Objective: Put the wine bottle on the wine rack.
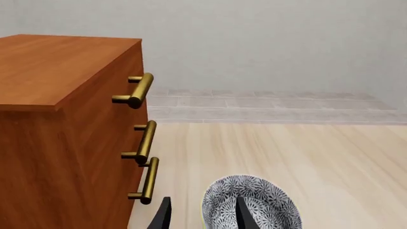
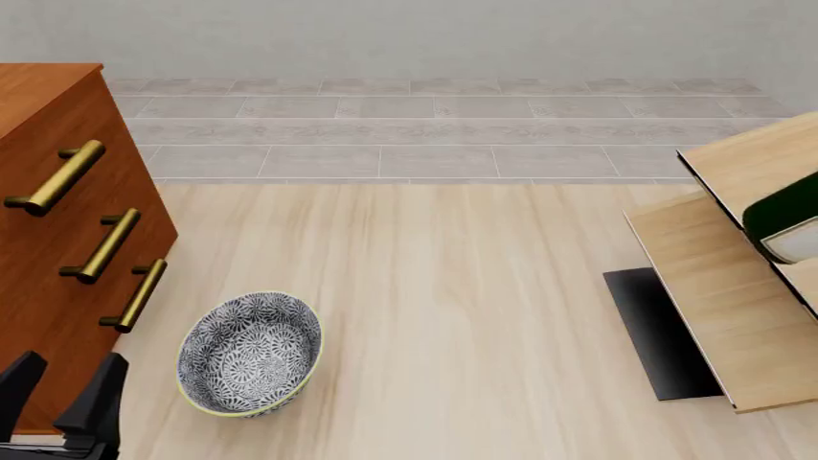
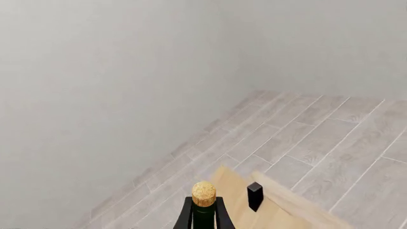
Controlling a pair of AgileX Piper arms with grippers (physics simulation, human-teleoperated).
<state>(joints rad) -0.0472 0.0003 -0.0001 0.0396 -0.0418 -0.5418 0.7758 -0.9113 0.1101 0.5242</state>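
Front view, looking down on a pale wooden table with a grey tiled floor and a plain wall beyond it. At the far right edge stands the wine rack, made of slanted light-wood panels above a dark base plate. The wine bottle lies against the upper panels of the rack; only its dark green body and a patch of pale label show before the picture's edge cuts it off. The right arm itself is out of sight in this view.

At the left stands a reddish-brown drawer cabinet with three brass handles. Just beside its lower front corner sits a bowl patterned in blue and white. The left gripper hangs at the bottom left corner in front of the cabinet, its black jaws spread apart and holding nothing.

From the left wrist view, the same cabinet fills one side, and the bowl lies on the table just past the spread jaws.

From the right wrist view, the bottle's neck and tan cork rise between the two black fingers of the right gripper, which pinch the neck from both sides. Behind the cork, a pale edge of the rack shows.
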